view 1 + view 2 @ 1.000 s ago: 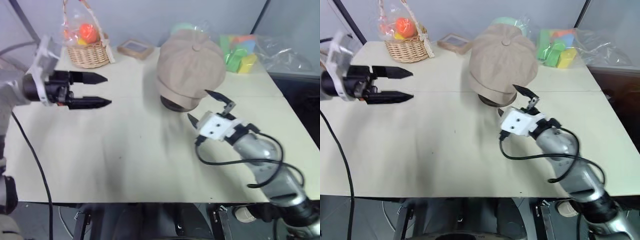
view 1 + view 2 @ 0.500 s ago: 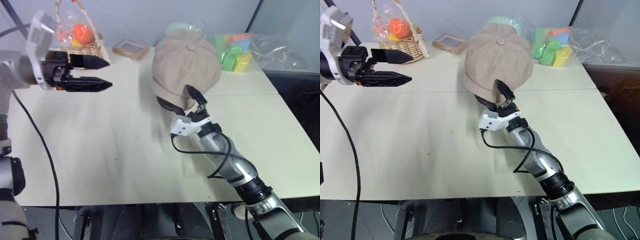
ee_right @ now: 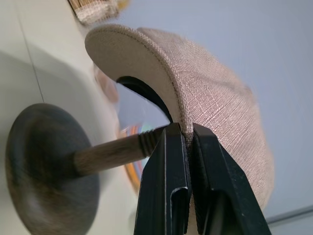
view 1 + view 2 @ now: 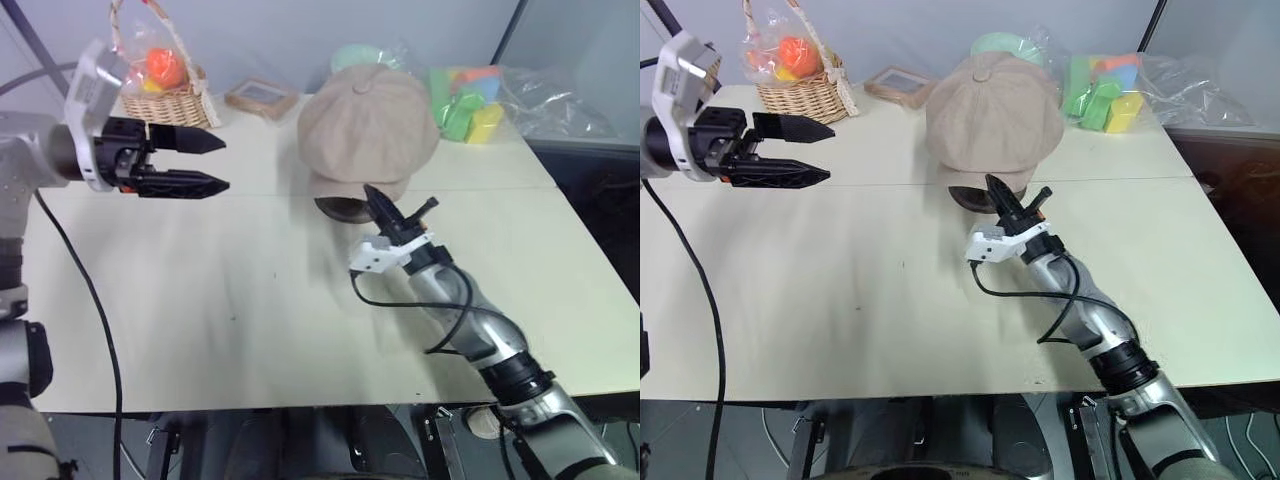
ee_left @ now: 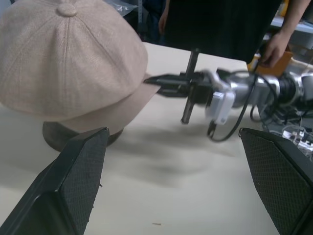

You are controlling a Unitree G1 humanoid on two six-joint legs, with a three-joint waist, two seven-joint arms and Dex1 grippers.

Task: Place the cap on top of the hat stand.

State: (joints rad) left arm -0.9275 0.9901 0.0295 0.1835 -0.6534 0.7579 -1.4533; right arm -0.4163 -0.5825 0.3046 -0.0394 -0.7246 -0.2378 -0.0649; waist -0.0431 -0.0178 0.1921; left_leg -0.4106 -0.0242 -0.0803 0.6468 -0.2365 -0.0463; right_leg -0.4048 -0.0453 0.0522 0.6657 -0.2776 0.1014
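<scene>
At frame centre the right gripper (image 3: 180, 142) pinches the brim of the cap (image 4: 368, 125), likely to straighten it on the stand (image 3: 46, 166). The left gripper (image 4: 195, 165), upper left, hangs wide and empty, clear of the work.

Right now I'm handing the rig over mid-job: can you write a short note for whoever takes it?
Right hand: shut on the brim edge of the cap, as its wrist view shows.
Left hand: open, holding nothing, hanging above the table well off to the left of the cap.
Cap: sitting over the hat stand, covering its top; the stand's dark round base and post show beneath it.
Done: cap is on the stand.
Left: probably let go of the brim, draw the right hand back, and check that the cap sits evenly.
</scene>
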